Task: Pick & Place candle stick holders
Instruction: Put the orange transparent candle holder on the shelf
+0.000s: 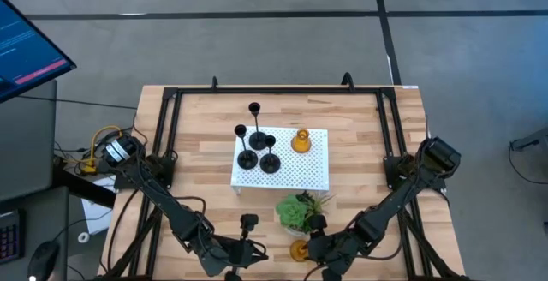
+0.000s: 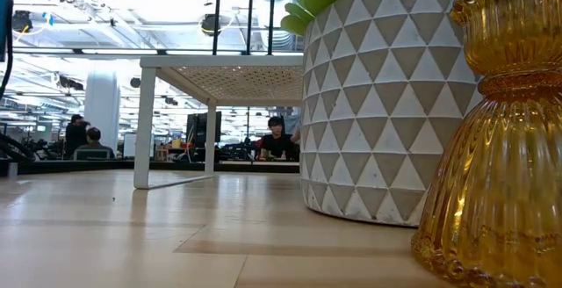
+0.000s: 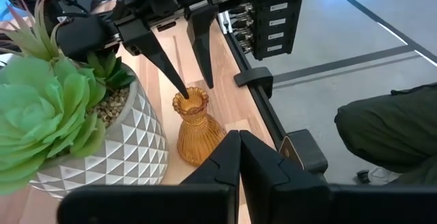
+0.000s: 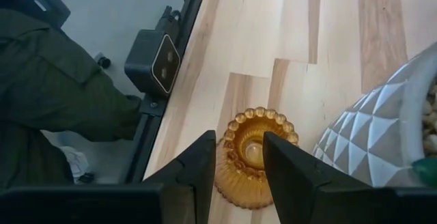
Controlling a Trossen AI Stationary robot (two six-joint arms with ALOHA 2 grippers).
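Right end effector [image 4: 239, 166] straddles amber holder [image 4: 254, 157]

Wooden table [image 1: 360, 135] bears white stand [image 1: 308, 171], plant [image 1: 300, 212], amber holder [image 1: 298, 250].

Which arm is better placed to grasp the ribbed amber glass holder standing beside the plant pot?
The right: the right gripper hangs open directly over the ribbed amber glass holder. The left gripper is shut, off to the side.

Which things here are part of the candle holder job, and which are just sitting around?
Job:
- three black holders on the white rack
- amber holder on the rack
- amber holder at the table's near edge, between the open right end effector's fingers

Sitting around:
- potted plant
- left end effector, shut, waiting nearby
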